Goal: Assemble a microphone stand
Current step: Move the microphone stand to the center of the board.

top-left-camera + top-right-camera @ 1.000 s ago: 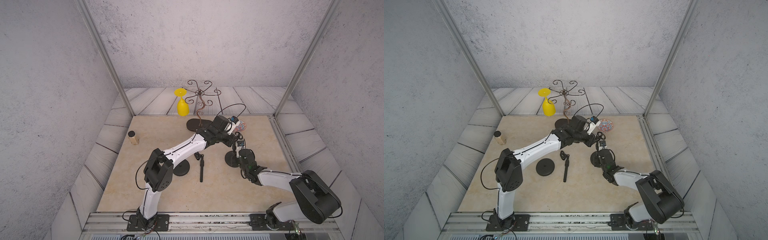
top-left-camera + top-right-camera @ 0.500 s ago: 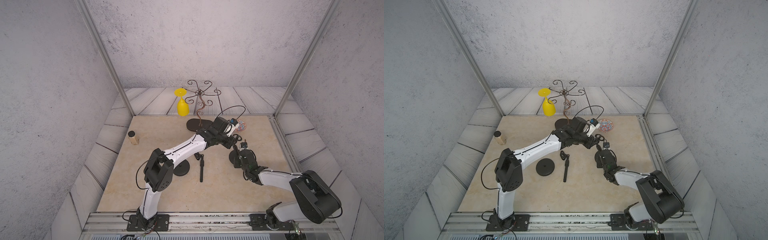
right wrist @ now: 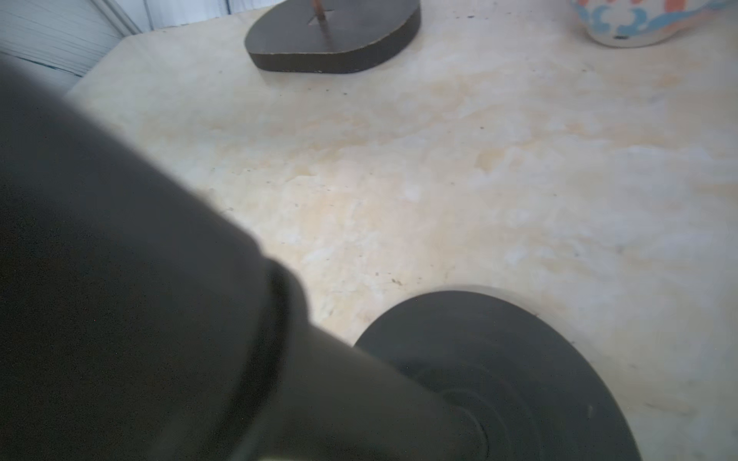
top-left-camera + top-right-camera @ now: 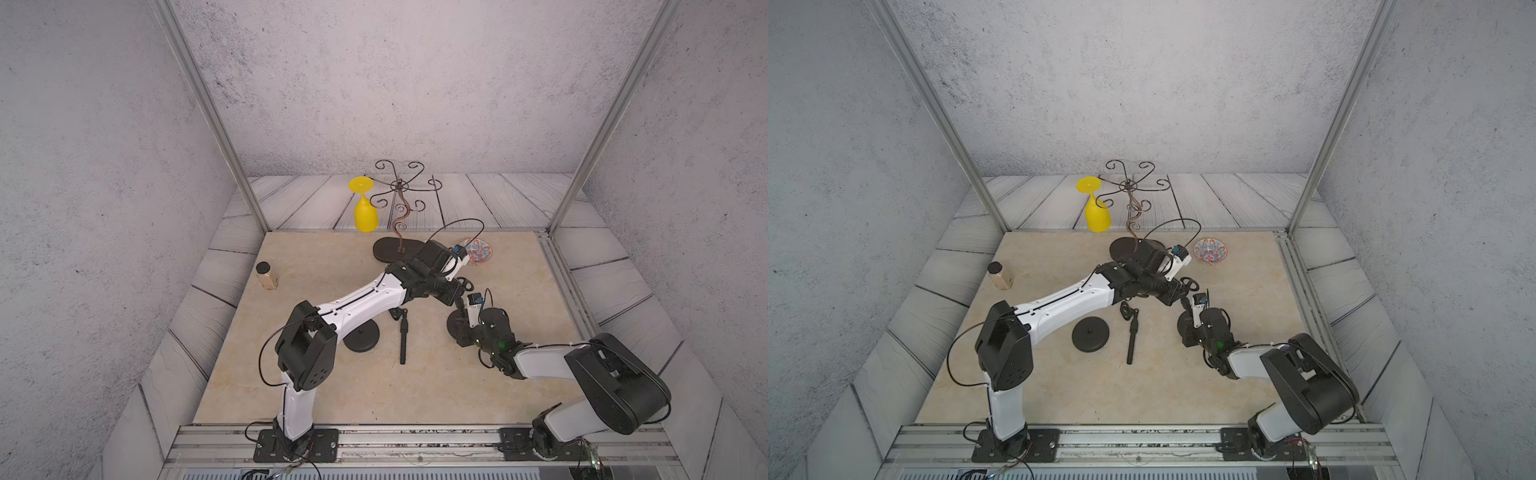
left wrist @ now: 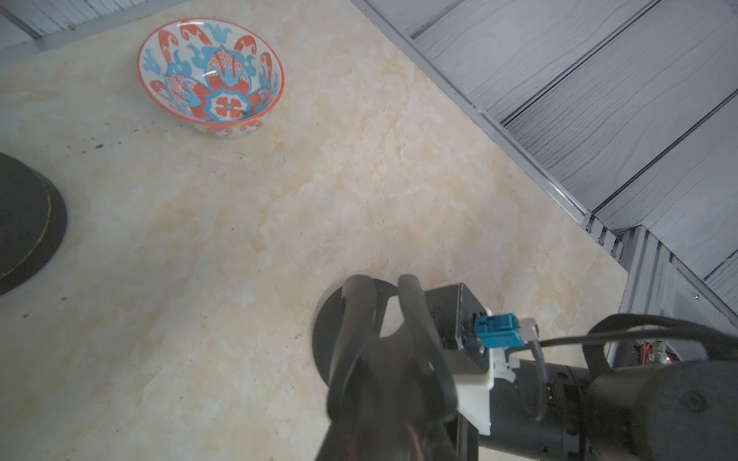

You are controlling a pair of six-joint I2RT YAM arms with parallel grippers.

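Clamping the left gripper [image 4: 455,297] on the clip-topped pole [image 5: 353,331], standing it over the round base [image 3: 539,359] mid-table. Just now closing the right gripper [image 4: 460,311] fully together at that base, on what not showing; probably steadying things for seating the pole. Noting containers: capped jar [image 4: 266,276] holding tan filling, upturned yellow goblet [image 4: 365,212] empty, patterned bowl [image 5: 159,48] empty.

Tabletop [image 4: 324,386]: beige marbled slab. Carries: patterned bowl [image 4: 478,252], far right; lidded jar [image 4: 266,276], left edge; dark oval base [image 4: 390,249], far centre; round black disc [image 4: 363,341], centre; black rod [image 4: 402,340] lying flat beside it; second black disc [image 4: 454,330], right of rod.
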